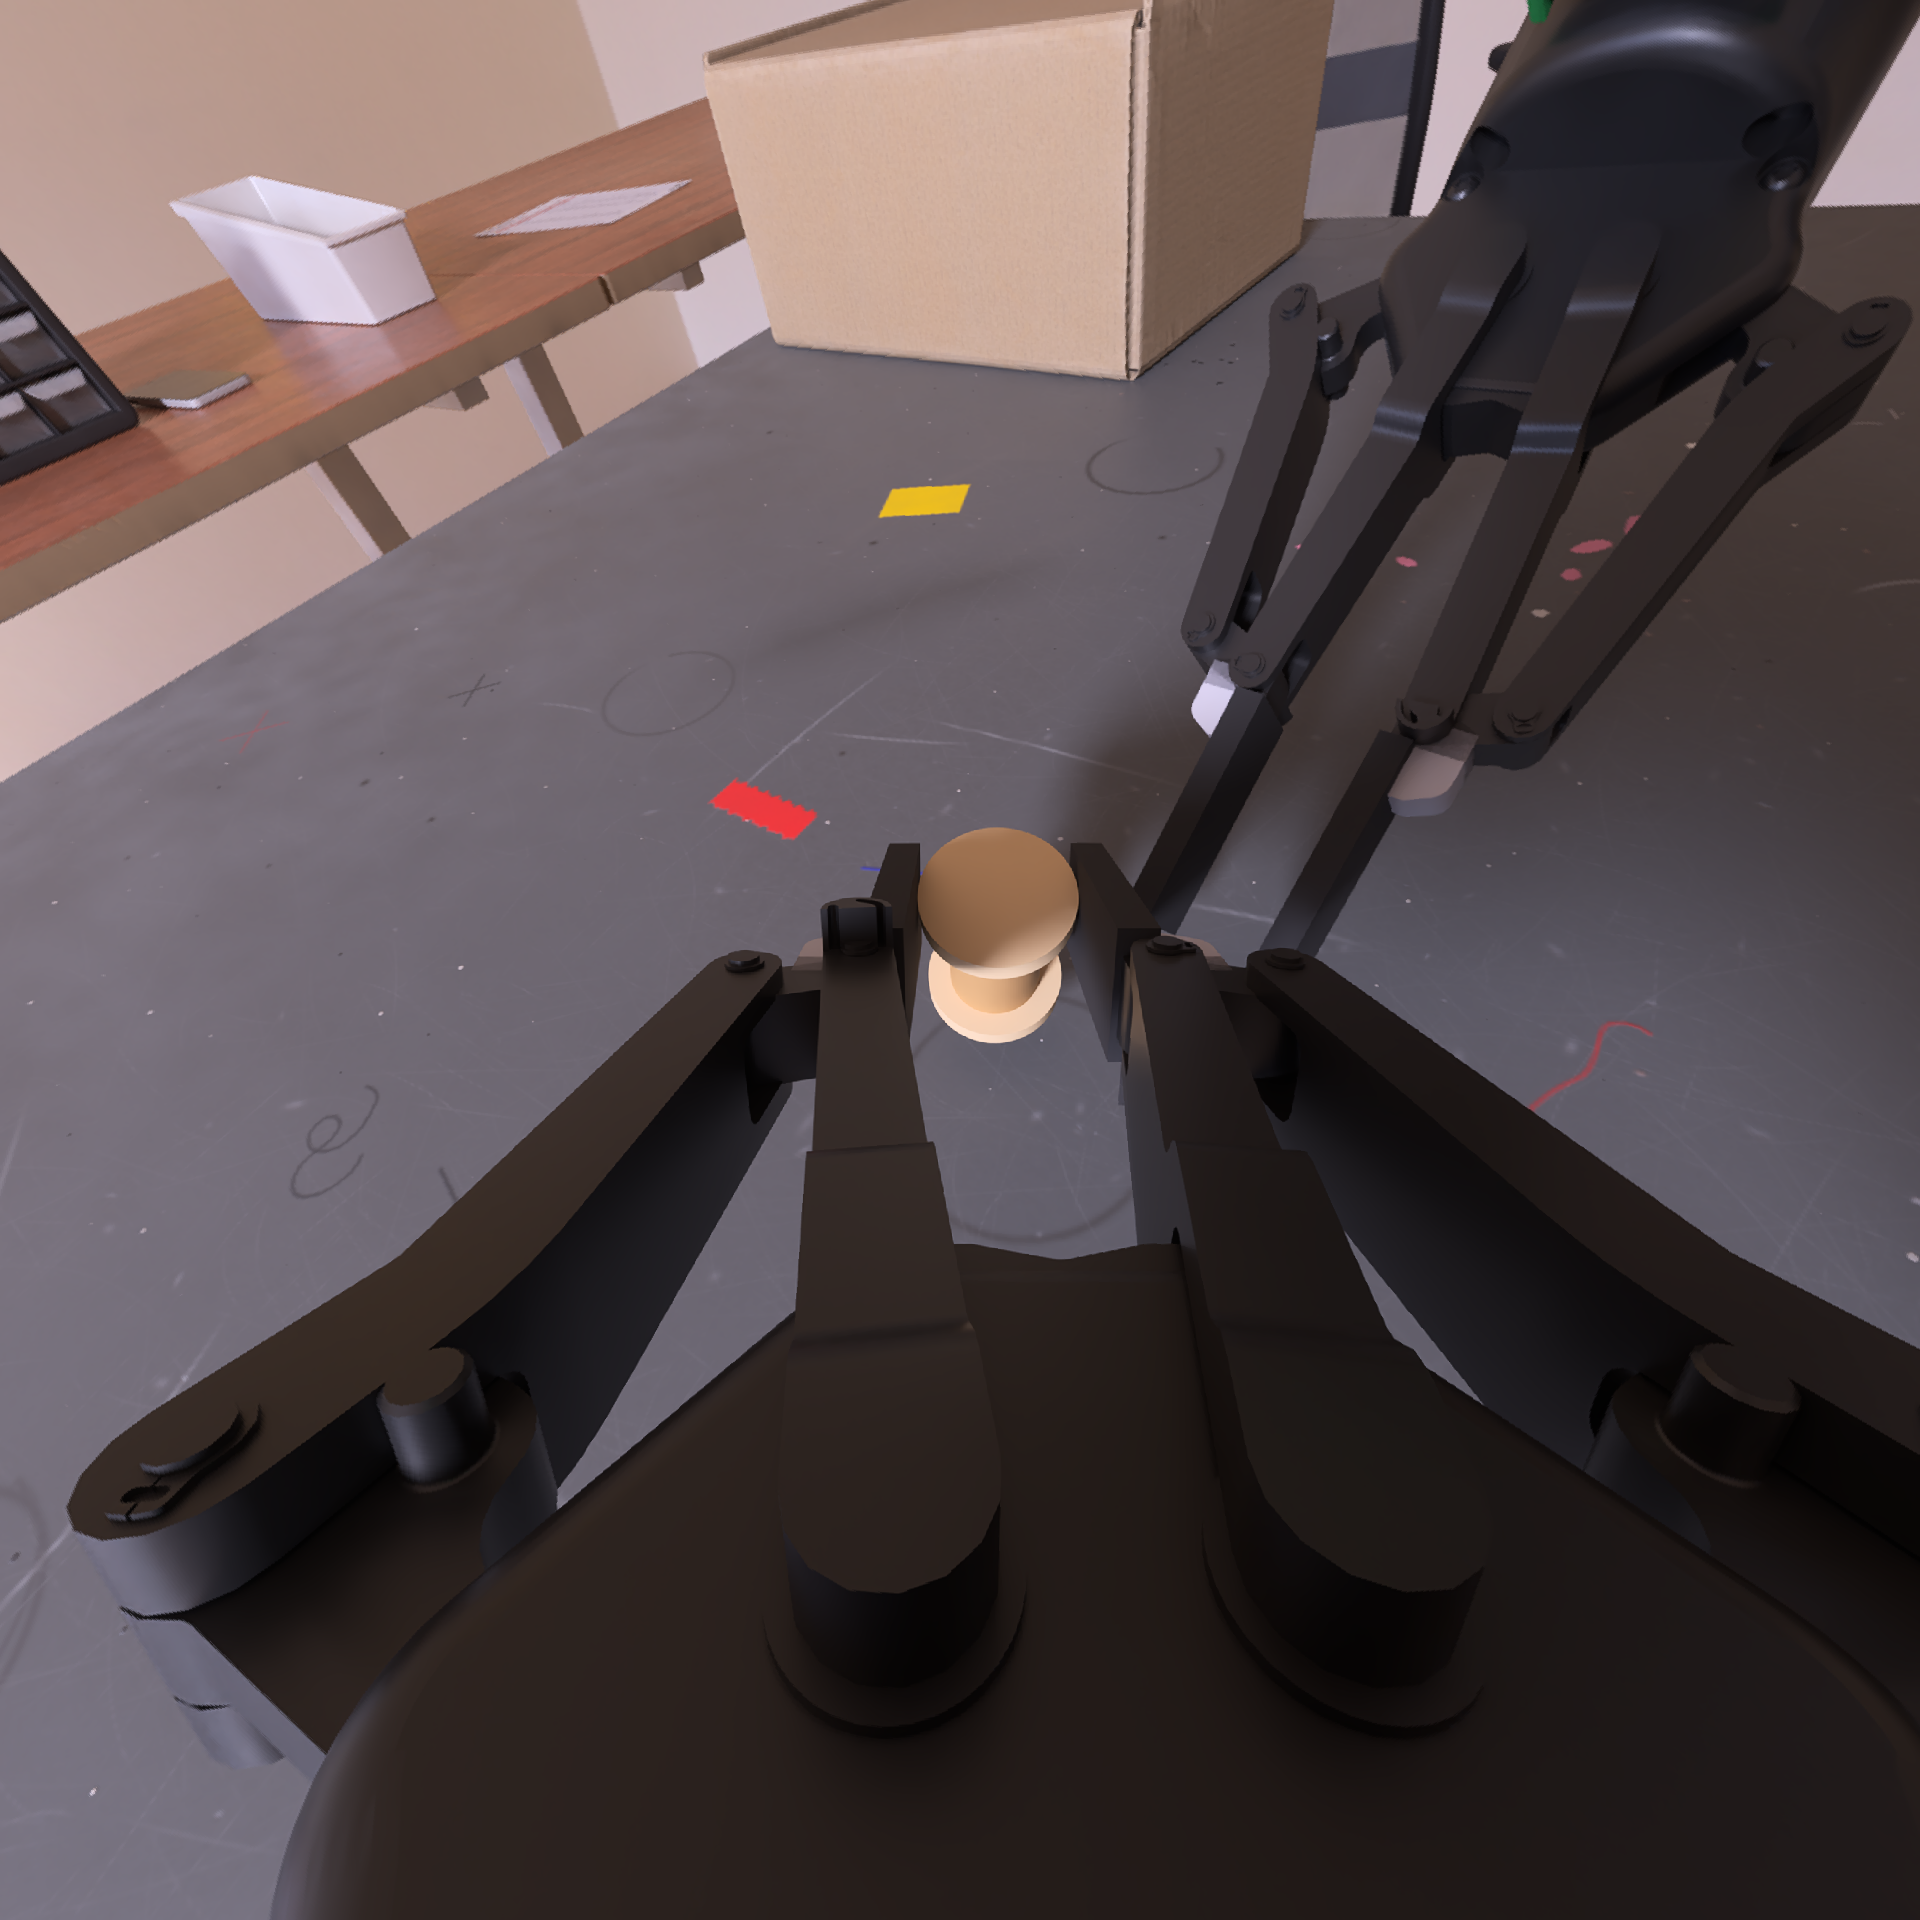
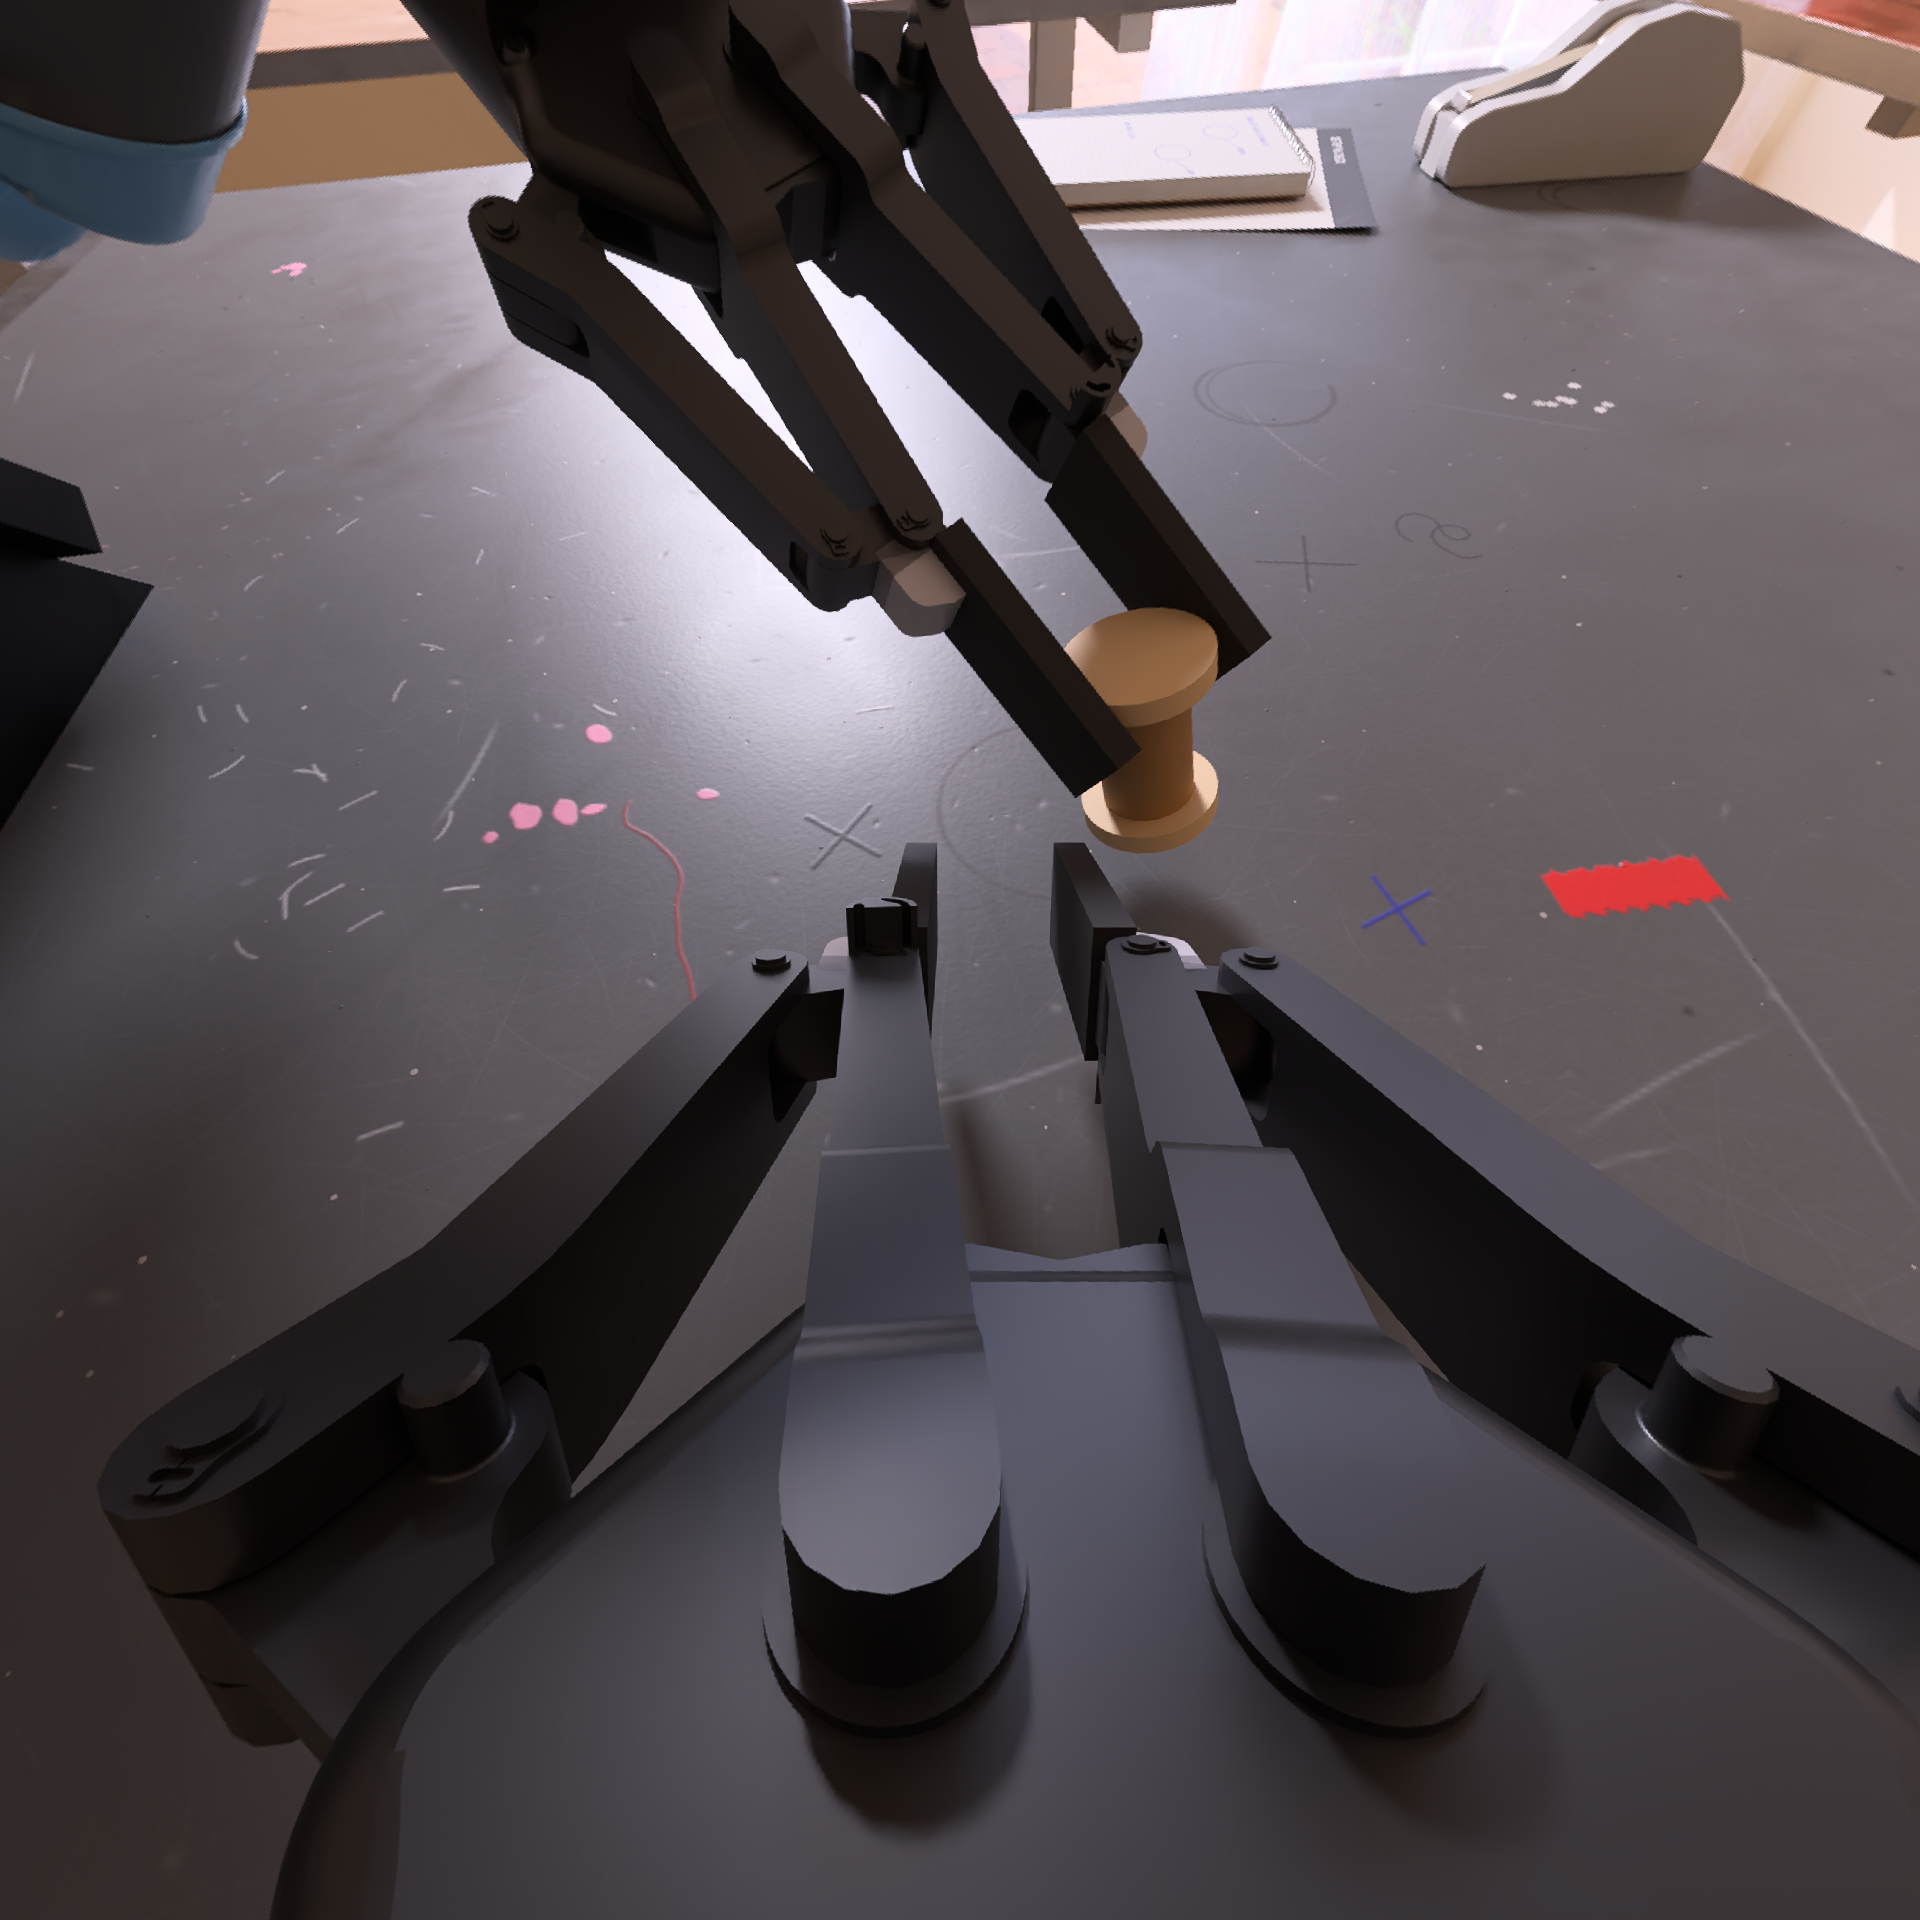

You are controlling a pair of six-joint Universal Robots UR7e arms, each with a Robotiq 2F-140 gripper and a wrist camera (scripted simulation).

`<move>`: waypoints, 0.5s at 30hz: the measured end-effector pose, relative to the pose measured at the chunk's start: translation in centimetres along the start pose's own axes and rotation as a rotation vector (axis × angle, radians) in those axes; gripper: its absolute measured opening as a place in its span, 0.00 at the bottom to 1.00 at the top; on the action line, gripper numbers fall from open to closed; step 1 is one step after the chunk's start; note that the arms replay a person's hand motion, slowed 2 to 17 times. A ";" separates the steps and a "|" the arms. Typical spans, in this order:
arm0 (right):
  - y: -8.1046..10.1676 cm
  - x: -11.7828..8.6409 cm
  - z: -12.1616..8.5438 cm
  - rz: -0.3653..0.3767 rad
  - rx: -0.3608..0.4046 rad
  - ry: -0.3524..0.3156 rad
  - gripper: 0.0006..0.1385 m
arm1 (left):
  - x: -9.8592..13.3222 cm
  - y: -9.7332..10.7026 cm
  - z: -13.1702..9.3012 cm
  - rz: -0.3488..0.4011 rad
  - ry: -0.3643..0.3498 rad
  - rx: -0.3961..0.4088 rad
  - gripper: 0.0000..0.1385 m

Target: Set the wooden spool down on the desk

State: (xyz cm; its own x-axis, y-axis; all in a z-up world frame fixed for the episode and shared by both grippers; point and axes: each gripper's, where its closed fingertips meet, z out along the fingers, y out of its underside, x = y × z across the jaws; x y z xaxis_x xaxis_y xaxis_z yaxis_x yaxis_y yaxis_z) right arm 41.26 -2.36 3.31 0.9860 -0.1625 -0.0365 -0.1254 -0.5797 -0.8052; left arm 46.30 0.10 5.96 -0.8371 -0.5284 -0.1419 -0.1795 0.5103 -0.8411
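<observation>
Scuffed grey table (image 2: pixel 312 436) beneath one tan wooden spool (image 2: pixel 1148 743), probably light, stiff and smooth, best held across its top flange as the left claw (image 1: pixel 995 883) clamps it, held clear of the table; right claw (image 2: pixel 992 862), slightly parted, holds nothing.

The left wrist camera is looking down along its own fingers at the desk (image 1: pixel 520 935), close above it, facing a box (image 1: pixel 997 177) at the far edge. The right wrist camera is facing the opposite way — toward a notepad (image 2: pixel 1174 156). Both are sharing the spool (image 1: pixel 995 930) (image 2: pixel 1143 743) and red patch (image 1: pixel 764 808) (image 2: pixel 1631 888).
</observation>
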 end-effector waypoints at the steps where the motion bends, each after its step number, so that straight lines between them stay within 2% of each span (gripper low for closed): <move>1: 0.0 0.0 -0.1 0.000 0.003 0.000 0.21 | 0.1 0.0 0.0 0.001 0.005 -0.002 0.28; 15: -0.2 1.2 -1.7 0.031 0.047 0.020 0.21 | 2.3 0.9 0.7 0.078 0.120 -0.053 0.28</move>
State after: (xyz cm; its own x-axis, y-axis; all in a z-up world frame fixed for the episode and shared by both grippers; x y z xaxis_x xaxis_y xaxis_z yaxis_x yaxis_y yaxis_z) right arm 42.30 -3.78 4.47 0.9792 -0.1965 -0.0503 -0.1502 -0.5358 -0.8309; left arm 44.61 -1.16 4.51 -0.9048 -0.4023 -0.1396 -0.1357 0.5832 -0.8009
